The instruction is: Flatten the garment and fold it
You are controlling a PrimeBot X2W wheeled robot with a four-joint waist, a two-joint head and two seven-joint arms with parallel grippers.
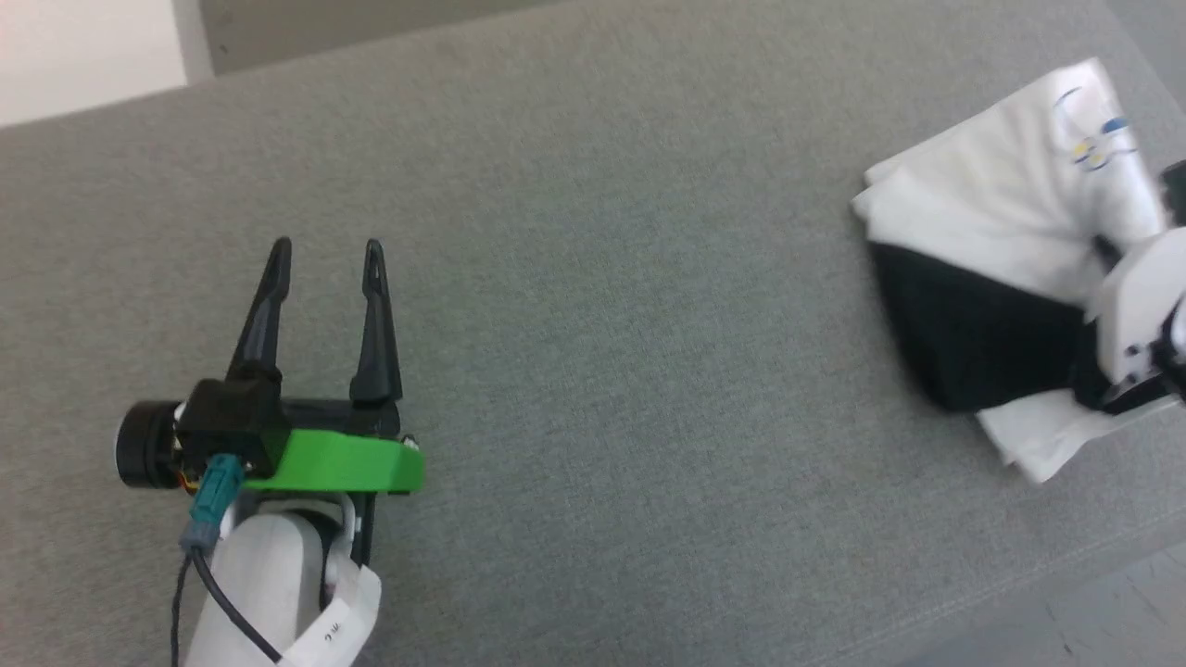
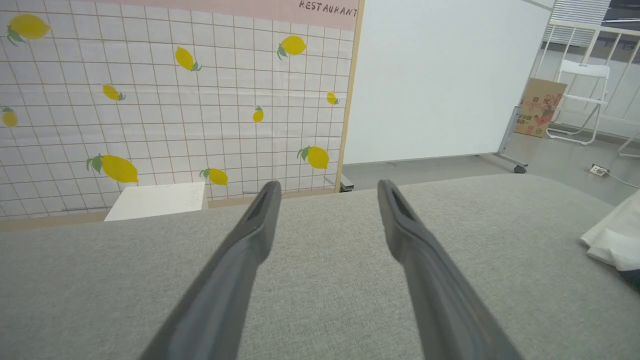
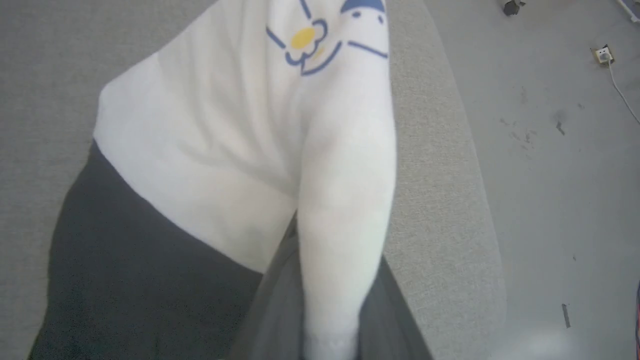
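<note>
The left tool (image 1: 324,250) is at the near left over the bare grey bench (image 1: 602,371), its two dark fingers spread wide, released, with nothing between them. Further right, the right tool (image 3: 332,300) is clenched on a white fold of the garment (image 1: 982,204). The garment lies bunched near the bench's right edge, black part toward the robot, blue and yellow print on its far side. Beyond the bench stands a lemon-patterned wall (image 2: 150,100)
</note>
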